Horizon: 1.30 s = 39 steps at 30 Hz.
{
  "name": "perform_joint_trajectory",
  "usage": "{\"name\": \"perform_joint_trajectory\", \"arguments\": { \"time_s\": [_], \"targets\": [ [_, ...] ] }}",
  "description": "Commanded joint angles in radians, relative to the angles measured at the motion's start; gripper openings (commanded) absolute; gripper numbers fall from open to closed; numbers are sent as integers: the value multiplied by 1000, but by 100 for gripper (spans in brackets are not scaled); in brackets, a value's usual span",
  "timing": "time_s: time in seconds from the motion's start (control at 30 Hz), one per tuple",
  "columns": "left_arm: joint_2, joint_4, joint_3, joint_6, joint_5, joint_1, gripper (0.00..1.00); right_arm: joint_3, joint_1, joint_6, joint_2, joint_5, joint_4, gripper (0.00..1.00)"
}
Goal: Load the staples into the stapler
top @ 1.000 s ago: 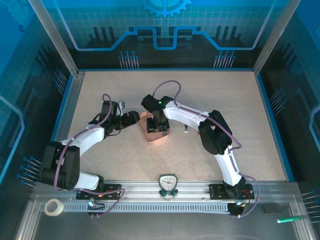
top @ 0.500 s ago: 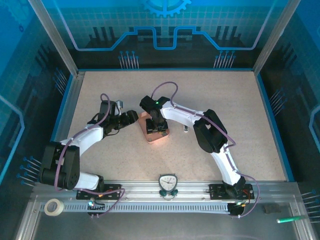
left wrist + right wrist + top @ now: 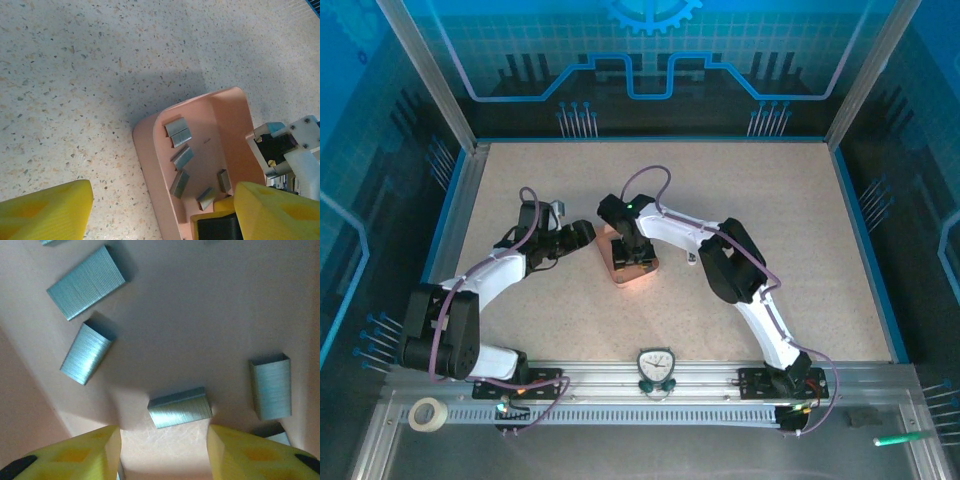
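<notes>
From above the right gripper [image 3: 634, 260] covers most of the pink tray [image 3: 618, 278]. At the right wrist, one of the staples [image 3: 267, 430] lies half behind a yellow finger [image 3: 255, 455].

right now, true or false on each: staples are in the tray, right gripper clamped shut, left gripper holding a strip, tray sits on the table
1. The staples lie inside the pink tray: true.
2. The right gripper is clamped shut: false; its jaws stand open, with one strip lying loose just ahead of them.
3. The left gripper holds a strip: false; it is open and empty, by the tray.
4. The tray rests on the speckled table: true.
</notes>
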Motion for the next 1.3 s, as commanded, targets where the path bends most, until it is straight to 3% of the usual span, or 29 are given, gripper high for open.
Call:
{"name": "perform_joint_trajectory", "arguments": {
  "time_s": [0.0,0.4,0.77,0.93,1.27],
  "targets": [
    [-16,-1,-8,2,21,13,75,34,-6,-12,19,4,-21,49],
    [-19,-4,-7,11,21,17,76,88,-27,-58,76,23,18,46],
    [-10,8,-8,12,23,18,75,56,-15,-109,29,55,132,43],
    [41,36,37,15,4,18,74,3,-17,-111,-57,78,132,42],
    [252,24,294,75,-21,16,70,-193,-14,-116,-301,69,213,45]
  ]
}}
